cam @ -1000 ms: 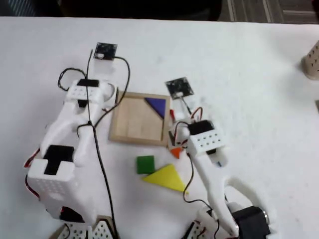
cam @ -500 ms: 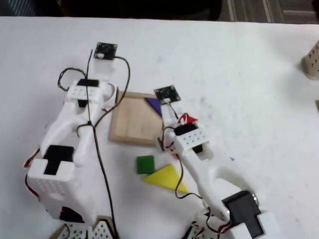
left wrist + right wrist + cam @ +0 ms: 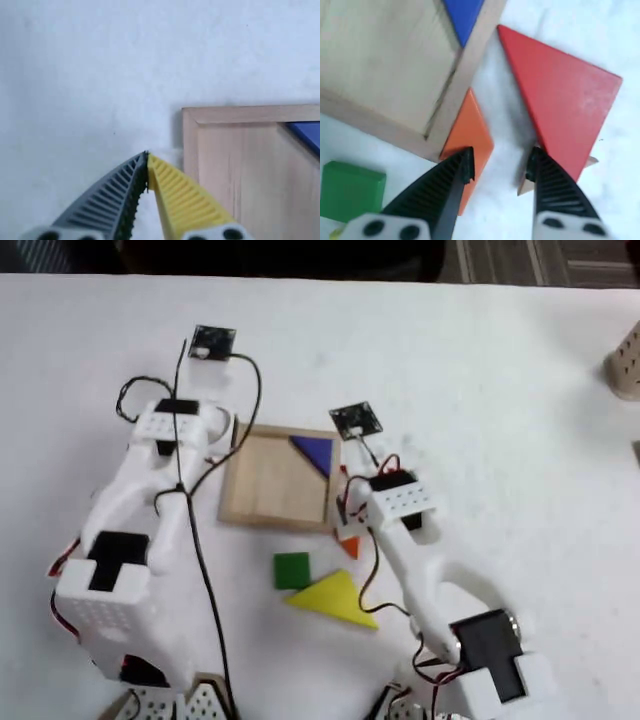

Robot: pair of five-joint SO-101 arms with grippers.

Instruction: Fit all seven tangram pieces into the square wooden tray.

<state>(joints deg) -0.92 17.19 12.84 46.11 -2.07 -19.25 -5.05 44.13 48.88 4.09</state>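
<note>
The square wooden tray point(image 3: 275, 478) was pale with a raised rim and lay on the white worktop point(image 3: 480, 390) between the arms, a blue triangle point(image 3: 314, 451) in one corner. The right jaws were spread apart and empty just outside its rim, one tip over an orange piece point(image 3: 468, 140) touching that rim, the other at a red triangle point(image 3: 560, 107). The left jaws were pressed together, holding nothing, just beside another tray corner.

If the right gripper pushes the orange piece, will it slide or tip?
Likely slides, not tips: the orange piece lies flat and looks thin, stiff. It seems to abut the tray rim, which may block or pivot it.
</note>
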